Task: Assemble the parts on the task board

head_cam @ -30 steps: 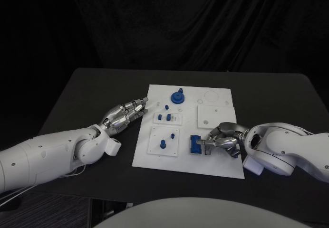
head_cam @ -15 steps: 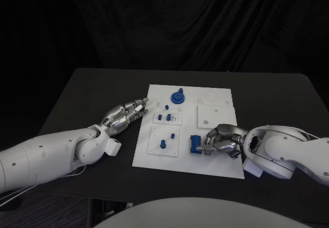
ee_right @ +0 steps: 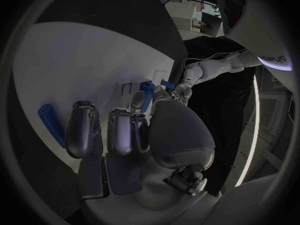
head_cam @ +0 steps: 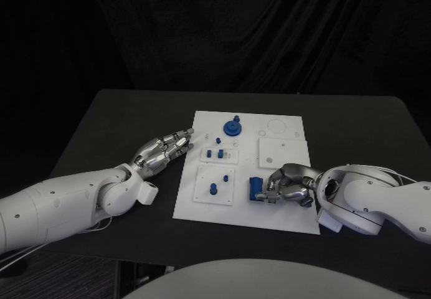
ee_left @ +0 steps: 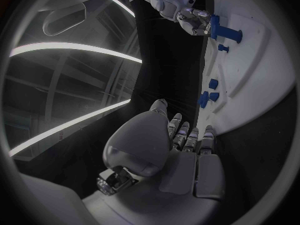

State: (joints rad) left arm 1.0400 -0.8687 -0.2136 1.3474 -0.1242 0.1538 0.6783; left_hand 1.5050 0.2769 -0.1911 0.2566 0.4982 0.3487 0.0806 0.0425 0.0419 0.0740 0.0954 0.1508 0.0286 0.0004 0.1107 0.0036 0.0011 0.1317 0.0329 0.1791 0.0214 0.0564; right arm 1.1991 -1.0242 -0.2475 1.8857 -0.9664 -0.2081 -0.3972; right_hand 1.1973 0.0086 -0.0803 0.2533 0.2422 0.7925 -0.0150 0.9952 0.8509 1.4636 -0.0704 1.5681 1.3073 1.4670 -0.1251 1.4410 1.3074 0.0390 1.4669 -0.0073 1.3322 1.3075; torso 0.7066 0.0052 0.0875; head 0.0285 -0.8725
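Observation:
The white task board [head_cam: 269, 215] lies mid-table. My right hand [head_cam: 288, 185] hovers over its near right part, fingers curled at a blue block [head_cam: 255, 187]. In the right wrist view a blue piece [ee_right: 147, 92] sits beyond the thumb and a finger of that hand [ee_right: 134, 135], while a blue bar [ee_right: 50, 122] lies on the board [ee_right: 75, 70] beside the fingers. My left hand [head_cam: 164, 151] hovers at the board's left edge, fingers [ee_left: 187, 135] straight, holding nothing. A round blue part with a peg [head_cam: 233, 128] stands at the far side.
Small blue pegs [head_cam: 215, 153] stand in a raised white plate left of centre, and two more [head_cam: 213, 188] in the plate nearer me. A plain raised white square [head_cam: 284, 152] sits at the right. Black table [head_cam: 126, 118] surrounds the board.
My right hand has crept a little left over the blue block, covering more of it. The left arm has stayed still.

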